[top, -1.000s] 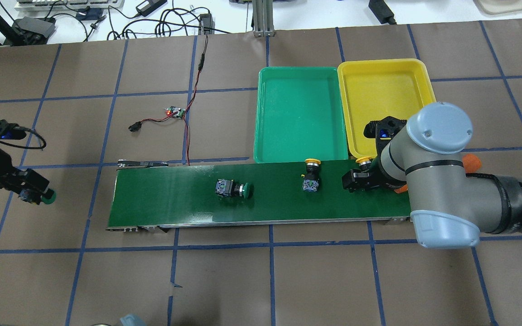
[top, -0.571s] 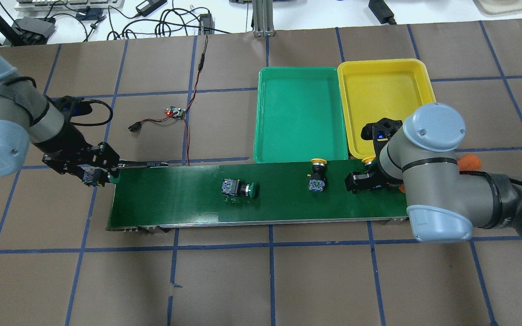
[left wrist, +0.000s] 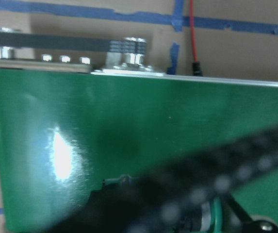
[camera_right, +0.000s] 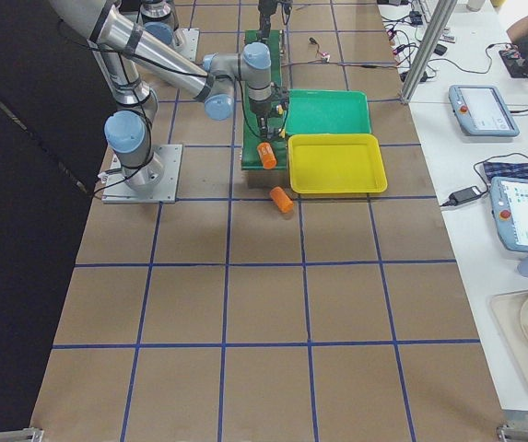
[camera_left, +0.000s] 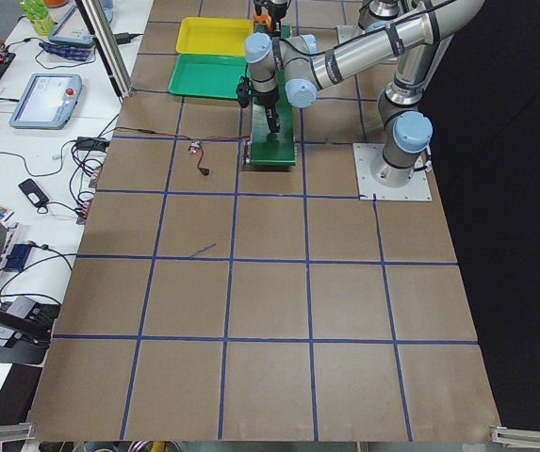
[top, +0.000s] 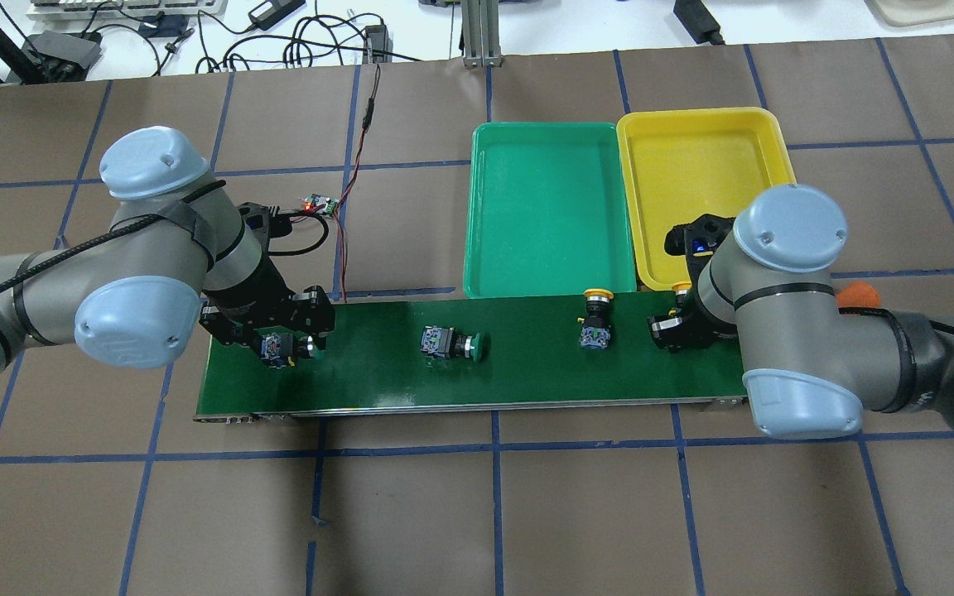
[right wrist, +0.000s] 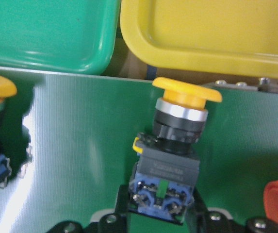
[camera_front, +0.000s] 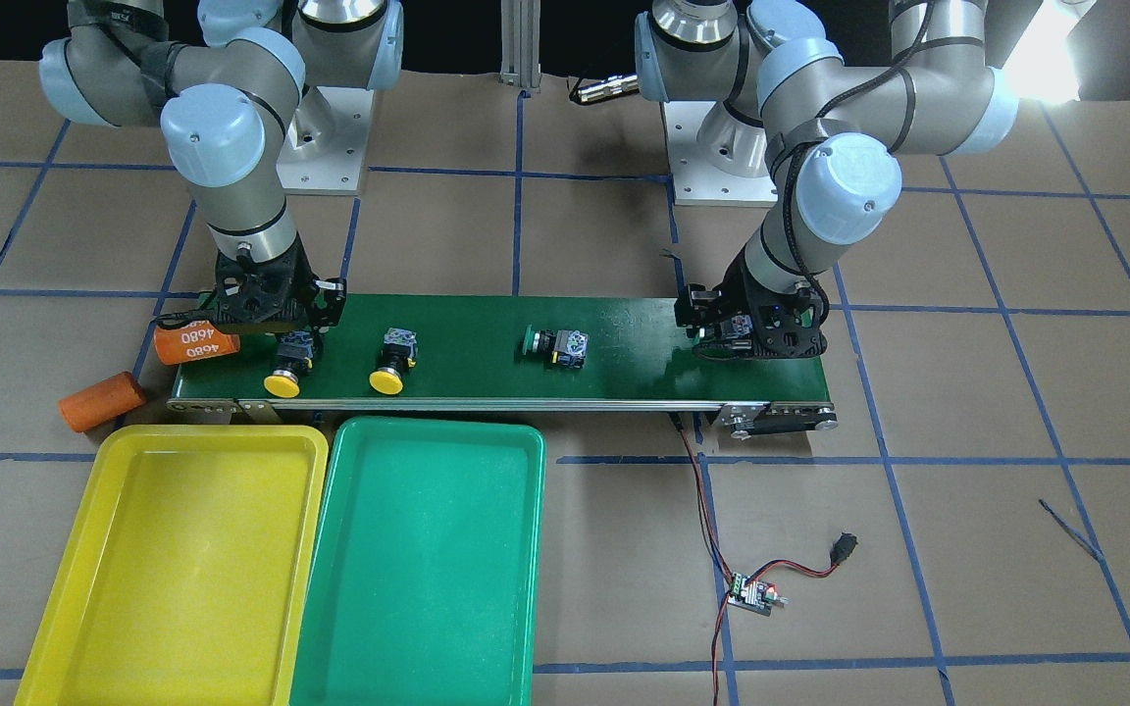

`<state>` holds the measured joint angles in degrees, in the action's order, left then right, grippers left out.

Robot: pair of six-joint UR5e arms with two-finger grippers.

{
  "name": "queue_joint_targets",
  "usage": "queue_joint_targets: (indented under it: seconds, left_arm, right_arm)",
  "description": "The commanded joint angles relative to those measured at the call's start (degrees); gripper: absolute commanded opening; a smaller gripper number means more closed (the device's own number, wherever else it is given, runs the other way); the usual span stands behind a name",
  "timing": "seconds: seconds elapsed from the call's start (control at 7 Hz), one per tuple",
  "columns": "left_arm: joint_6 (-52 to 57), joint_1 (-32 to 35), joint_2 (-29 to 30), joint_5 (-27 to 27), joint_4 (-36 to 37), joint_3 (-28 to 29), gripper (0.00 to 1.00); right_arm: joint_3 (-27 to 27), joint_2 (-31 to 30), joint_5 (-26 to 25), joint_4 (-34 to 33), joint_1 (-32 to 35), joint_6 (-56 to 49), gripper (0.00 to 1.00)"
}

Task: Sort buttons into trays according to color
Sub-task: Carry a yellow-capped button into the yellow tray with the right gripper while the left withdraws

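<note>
— Where are my arms right now?

— Your left pincer [top: 285, 346] is low over the left end of the belt [top: 527, 377]. It is pinching the first green button [top: 277, 348] by its blocky body, and the cap points toward the belt's middle.

— And the right?

— Your right pincer [right wrist: 159, 217] is at the opposite end. Its fingers are pressed against the body of the first yellow button [right wrist: 172, 145], whose cap faces the yellow tray [top: 701, 182].

— What about the other two?

— You'll see the second green button [top: 448, 343] lying on its side near the belt's middle. The second yellow button [top: 595, 319] lies between it and the right pincer, close to the green tray [top: 551, 199]. The trays sit side by side along the belt's far edge. An orange cylinder [camera_front: 194, 343] printed "4680" lies just beside your right pincer.
</note>
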<state>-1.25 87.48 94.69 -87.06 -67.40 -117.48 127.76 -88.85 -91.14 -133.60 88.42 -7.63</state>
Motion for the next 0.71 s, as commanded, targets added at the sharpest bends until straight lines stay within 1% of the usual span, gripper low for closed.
queue_joint_targets:
  seconds: [0.0,0.14,0.29,0.43,0.57]
  left_arm:
    - [-0.2,0.6,0.9,0.0,2.1,-1.0,0.78]
    - [0.2,0.6,0.9,0.0,3.7,-0.3,1.00]
    - [0.8,0.2,0.4,0.0,4.7,1.1,1.00]
    - [1.1,-0.1,-0.2,0.0,3.8,3.1,1.00]
    - [1.4,-0.1,-1.1,0.0,2.8,4.9,1.00]
  right_arm:
    - [-8.9,2.5,-1.5,3.7,0.0,0.0,0.10]
    - [-14.8,8.2,-1.8,4.4,0.0,-0.4,0.14]
    - [-20.1,13.6,-1.8,4.6,0.0,-0.4,0.17]
    - [-22.3,14.9,-1.7,5.3,-0.2,-1.2,0.32]
    - [-22.3,15.0,-1.6,6.3,-0.2,-1.3,0.99]
